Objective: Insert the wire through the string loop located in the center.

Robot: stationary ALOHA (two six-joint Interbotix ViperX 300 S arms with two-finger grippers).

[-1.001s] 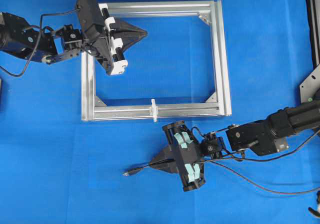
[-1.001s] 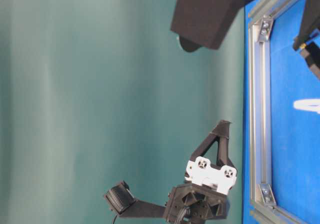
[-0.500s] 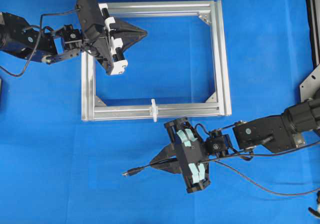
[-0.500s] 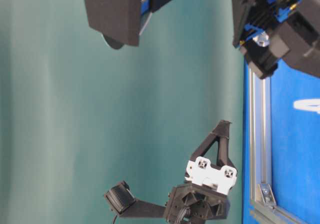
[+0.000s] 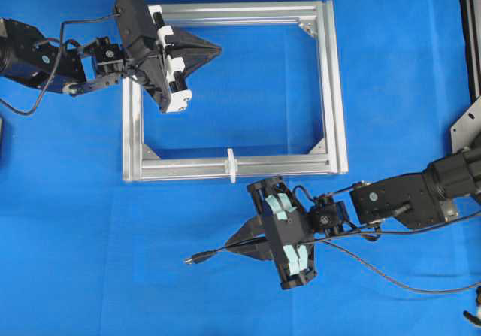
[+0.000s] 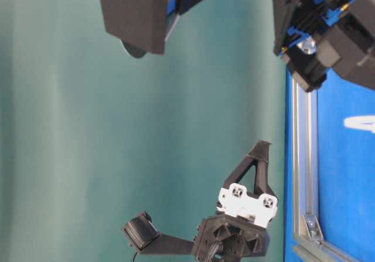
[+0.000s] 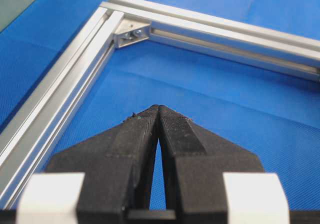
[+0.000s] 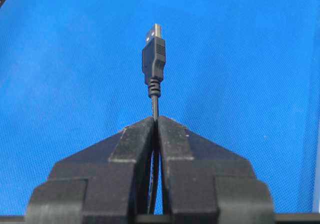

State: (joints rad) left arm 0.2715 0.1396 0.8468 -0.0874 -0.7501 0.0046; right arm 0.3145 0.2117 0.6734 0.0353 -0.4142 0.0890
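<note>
wire handling: You are working with a thin black USB cable, the wire [image 5: 225,246], which looks light and limp along its run. Only the short stub ahead of the grip is likely to keep its line. The moulded plug [image 8: 153,51] with its metal tip is the one stiff part, probably slick on its faces.

where to hold: You are gripping just behind the plug's strain relief, which I judge a sound spot. A short free end should droop little and aim well; holding further back would likely let the plug sag.

right claw [image 5: 248,243]: Its jaws are pinching the wire between them, with the plug sticking out ahead over the blue worktop [image 5: 75,223]. The rest of the wire is trailing back under the arm toward the right edge.

left claw [image 5: 218,49]: Its jaws are pressed together on nothing, hanging inside the aluminium frame [image 5: 331,88] near its upper left corner, clear of the bars.

string loop [image 5: 231,164]: It is standing as a small white upright piece across the frame's near bar, about midway along. It looks thin and easy to knock.

plug versus loop: The plug is lying outside the frame, below the loop and to its left, pointing left rather than at the loop. You are needing a turn before any threading, I judge.
</note>
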